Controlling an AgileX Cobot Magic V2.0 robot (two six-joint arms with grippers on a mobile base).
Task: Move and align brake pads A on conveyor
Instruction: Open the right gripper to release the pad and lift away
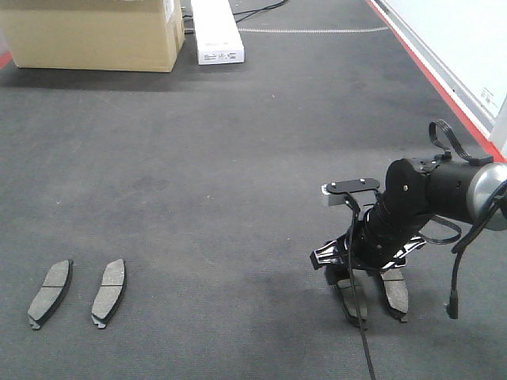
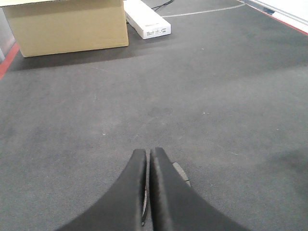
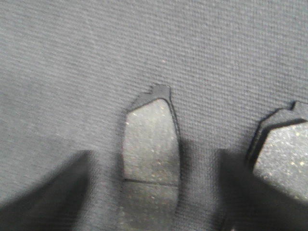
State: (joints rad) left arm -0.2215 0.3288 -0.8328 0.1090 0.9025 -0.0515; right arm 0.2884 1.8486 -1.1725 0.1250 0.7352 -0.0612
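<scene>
Two brake pads lie side by side on the dark conveyor belt at the front left. Two more pads lie under my right gripper, which hangs low over them. In the right wrist view this gripper is open, and its blurred fingers straddle one pad without touching it. Another pad lies just to the right. My left gripper is shut, with only a thin slit between the fingers. A pad peeks out from under its right finger.
A cardboard box and a long white box stand at the far end of the belt. The conveyor's red edge runs along the right side. A black cable hangs from the right arm across the belt.
</scene>
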